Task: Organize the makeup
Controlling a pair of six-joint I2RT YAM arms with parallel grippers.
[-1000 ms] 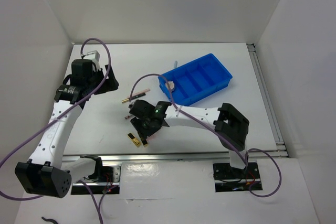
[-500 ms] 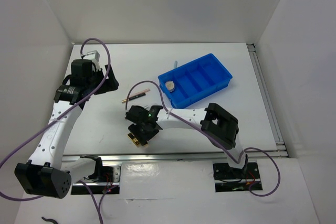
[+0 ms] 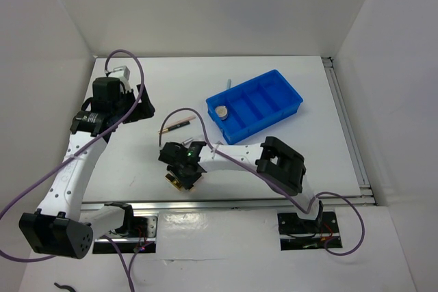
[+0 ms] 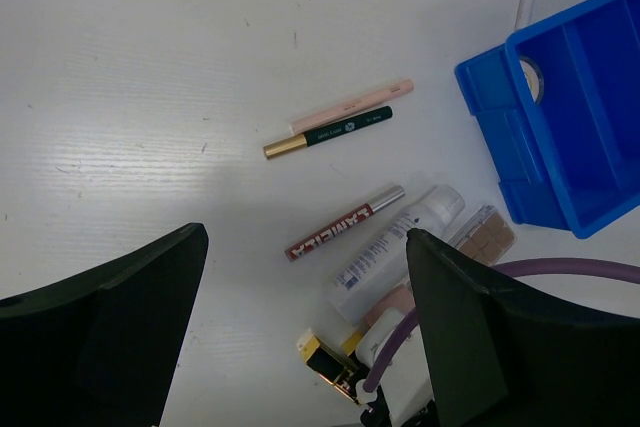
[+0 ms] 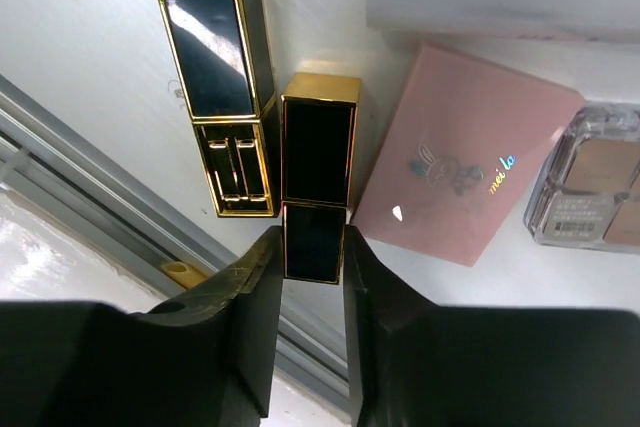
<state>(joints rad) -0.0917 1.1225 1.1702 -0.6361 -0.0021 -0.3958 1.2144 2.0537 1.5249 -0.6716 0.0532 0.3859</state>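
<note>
black-gold lipstick [image 5: 318,147] pinched by right jaws, clear palette [image 5: 590,179] cut off

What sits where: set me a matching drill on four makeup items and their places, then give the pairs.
1. round compact
2. pink pencil
3. pink palette
4. lipstick nearest that palette

A. between the right gripper's fingers
B. flat on the table beside a clear-cased compact
C. in the blue tray's end compartment
D. alongside the dark pencil

Pairs: 1-C, 2-D, 3-B, 4-A.

2 lipsticks [image 5: 318,177], 3 pencils [image 4: 350,105], 2 tubes [image 4: 400,247], 2 palettes [image 5: 460,177], 1 rnd compact [image 3: 222,110], 1 tray [image 4: 490,117].
</note>
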